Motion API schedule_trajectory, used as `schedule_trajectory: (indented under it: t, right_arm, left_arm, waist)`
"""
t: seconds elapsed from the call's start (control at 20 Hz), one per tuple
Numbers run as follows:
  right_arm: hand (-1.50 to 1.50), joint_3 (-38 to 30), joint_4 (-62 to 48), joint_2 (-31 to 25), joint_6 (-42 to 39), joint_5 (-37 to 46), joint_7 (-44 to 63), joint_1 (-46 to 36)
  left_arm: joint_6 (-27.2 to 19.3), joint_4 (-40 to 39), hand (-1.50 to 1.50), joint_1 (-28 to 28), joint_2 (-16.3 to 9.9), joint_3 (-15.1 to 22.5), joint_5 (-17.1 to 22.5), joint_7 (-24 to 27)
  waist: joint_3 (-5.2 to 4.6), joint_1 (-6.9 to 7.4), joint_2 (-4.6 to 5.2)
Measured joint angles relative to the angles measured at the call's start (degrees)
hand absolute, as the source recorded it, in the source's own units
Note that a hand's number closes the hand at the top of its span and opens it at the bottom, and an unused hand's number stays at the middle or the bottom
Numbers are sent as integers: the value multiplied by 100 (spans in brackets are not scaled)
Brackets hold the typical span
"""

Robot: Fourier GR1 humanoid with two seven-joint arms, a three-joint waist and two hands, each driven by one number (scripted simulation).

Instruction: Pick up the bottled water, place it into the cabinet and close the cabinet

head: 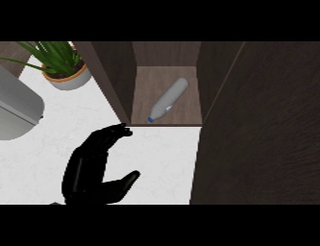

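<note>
The bottled water (168, 100), clear with a blue cap, lies on its side on the floor of the open cabinet (166, 120), cap toward the front edge. My left hand (91, 168) is over the white counter just in front of the cabinet's left wall, fingers stretched toward that wall and thumb spread, holding nothing. The cabinet door (269, 129), a large dark wood panel, stands swung across the right half of the view. My right hand does not show.
A potted green plant (61, 65) stands at the back left on the white counter (34, 158). A grey rounded appliance (3, 103) fills the left edge.
</note>
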State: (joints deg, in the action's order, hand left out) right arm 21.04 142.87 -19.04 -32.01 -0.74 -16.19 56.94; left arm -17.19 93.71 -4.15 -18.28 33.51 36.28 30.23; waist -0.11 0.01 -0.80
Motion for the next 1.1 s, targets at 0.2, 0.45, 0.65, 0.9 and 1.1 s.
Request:
schedule_trajectory:
  t: [0.2, 0.45, 0.65, 0.9, 1.1]
  right_arm:
    - [150, 379, 19, -134, -73, 81, -12, -30]
    - [150, 824, 36, -370, -96, 148, 205, -199]
    - [150, 1091, 37, -519, -66, 209, 403, -476]
    - [150, 1244, 46, -628, 91, 261, 616, -880]
    - [150, 1429, 34, -518, 383, 265, 842, -1011]
  left_arm:
    - [199, 417, -150, 473, -402, -345, 260, 32]
    - [467, 871, -150, 1068, -732, -660, 646, 56]
    - [755, 1018, -150, 1406, -1002, -955, 922, 89]
    - [1082, 1237, -150, 1753, -1316, -1237, 1185, 96]
    - [1339, 1389, -150, 2020, -1543, -1452, 1333, 149]
  waist:
    - [-7, 7, -4]
    - [-21, 64, -14]
    - [-40, 131, -27]
    - [-62, 249, -30]
    - [-69, 334, -4]
